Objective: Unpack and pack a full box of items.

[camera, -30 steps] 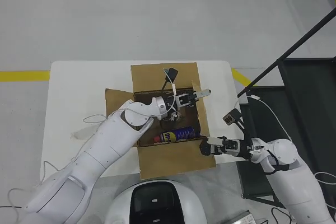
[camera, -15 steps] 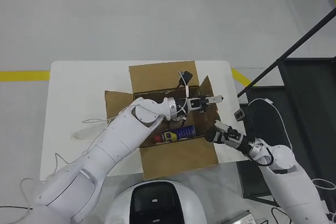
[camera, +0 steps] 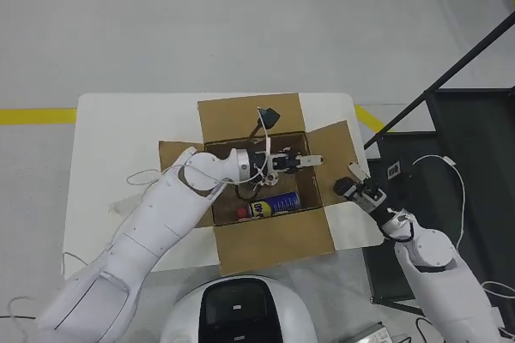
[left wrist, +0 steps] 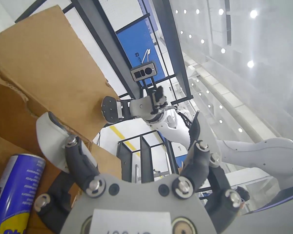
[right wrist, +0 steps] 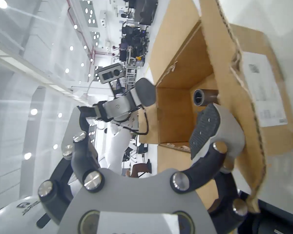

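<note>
Here, the spread-open left gripper [camera: 305,160] hangs nearest the blue cylindrical spray can [camera: 275,206], lying crosswise in the brown cardboard box [camera: 270,247]; right gripper [camera: 347,183] open too.

Box [camera: 270,240] on the counter [camera: 120,154]: four flaps are folding outward, leaving the opening accessible from above. The left gripper [camera: 313,160], fingers spread, is occupying the opening's middle, while a spray can [camera: 275,206] is lying along the near wall and a dark tube [right wrist: 202,97] is resting inside. The right flap [camera: 333,146] is tilting up just beside the right gripper [camera: 347,178], and a black rack [camera: 463,171] is bordering the counter's right side.
</note>
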`<state>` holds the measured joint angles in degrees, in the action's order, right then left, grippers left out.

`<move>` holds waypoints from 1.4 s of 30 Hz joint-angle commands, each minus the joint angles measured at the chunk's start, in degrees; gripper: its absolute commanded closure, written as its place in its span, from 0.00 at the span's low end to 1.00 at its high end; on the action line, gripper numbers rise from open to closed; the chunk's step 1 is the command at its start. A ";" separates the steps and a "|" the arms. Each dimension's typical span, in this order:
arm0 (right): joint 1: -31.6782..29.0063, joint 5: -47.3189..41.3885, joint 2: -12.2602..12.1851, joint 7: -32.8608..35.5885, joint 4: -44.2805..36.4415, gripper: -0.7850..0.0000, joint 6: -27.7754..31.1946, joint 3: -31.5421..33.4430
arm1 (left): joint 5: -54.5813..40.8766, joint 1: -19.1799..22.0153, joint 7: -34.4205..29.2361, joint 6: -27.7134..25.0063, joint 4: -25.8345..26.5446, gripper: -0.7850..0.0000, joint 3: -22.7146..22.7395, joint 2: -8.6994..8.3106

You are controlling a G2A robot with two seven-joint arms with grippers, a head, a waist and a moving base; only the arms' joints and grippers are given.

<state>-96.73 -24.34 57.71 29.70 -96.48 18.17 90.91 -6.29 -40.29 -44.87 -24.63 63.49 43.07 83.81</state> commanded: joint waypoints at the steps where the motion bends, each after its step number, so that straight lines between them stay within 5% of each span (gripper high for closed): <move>1: 1.12 2.41 0.17 -1.74 0.63 0.00 -1.66 -1.22 | 2.68 -2.85 -0.59 1.52 4.89 0.00 3.45 -1.69; 8: 3.65 8.71 0.67 -5.11 2.80 0.00 -5.54 -4.34 | 8.99 -12.12 -3.72 7.20 19.61 0.00 15.31 -6.26; 17: 5.97 11.50 1.10 -3.73 4.52 0.00 -8.10 -6.91 | 11.61 -19.29 -5.74 11.18 29.40 0.00 28.51 -9.62; 34: 11.84 8.60 2.22 0.73 6.89 0.00 -6.60 -11.15 | 9.88 -27.13 -6.49 11.10 34.00 0.00 40.63 -12.57; 42: 13.03 14.86 2.17 2.00 0.06 0.00 -6.29 -11.76 | 6.69 -30.38 -8.77 10.50 34.76 0.00 46.68 -13.91</move>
<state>-84.08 -10.76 59.87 31.44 -95.39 12.25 79.50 0.64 -70.24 -53.09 -14.03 98.17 88.95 70.08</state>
